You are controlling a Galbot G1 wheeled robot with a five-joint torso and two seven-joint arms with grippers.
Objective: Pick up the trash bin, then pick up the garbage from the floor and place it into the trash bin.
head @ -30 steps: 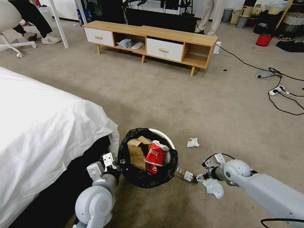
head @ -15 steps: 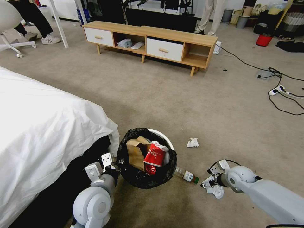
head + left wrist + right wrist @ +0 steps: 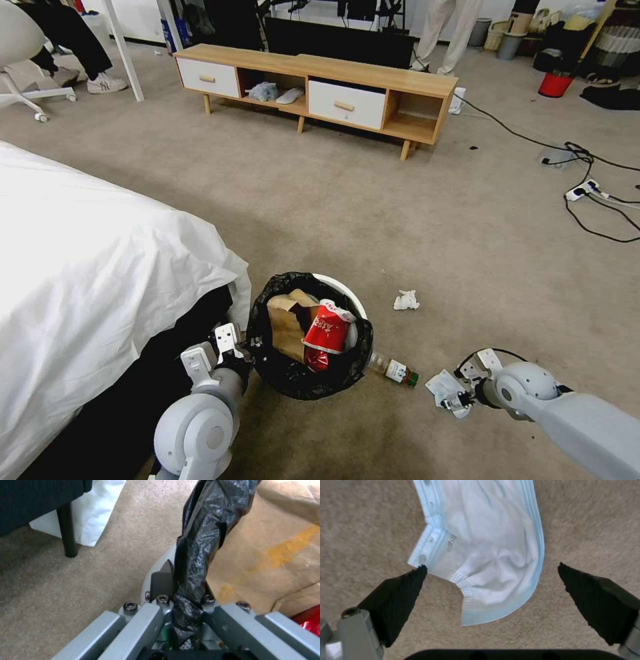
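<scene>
Right gripper (image 3: 491, 570) wide open over face mask (image 3: 486, 547)

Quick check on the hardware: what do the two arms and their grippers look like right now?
Both arms are smooth light grey with rounded joint housings. The left gripper has grey metal links with hex bolts; the right gripper has black ribbed wedge pads on grey mounts, and a thin black cable loops at its wrist.
</scene>
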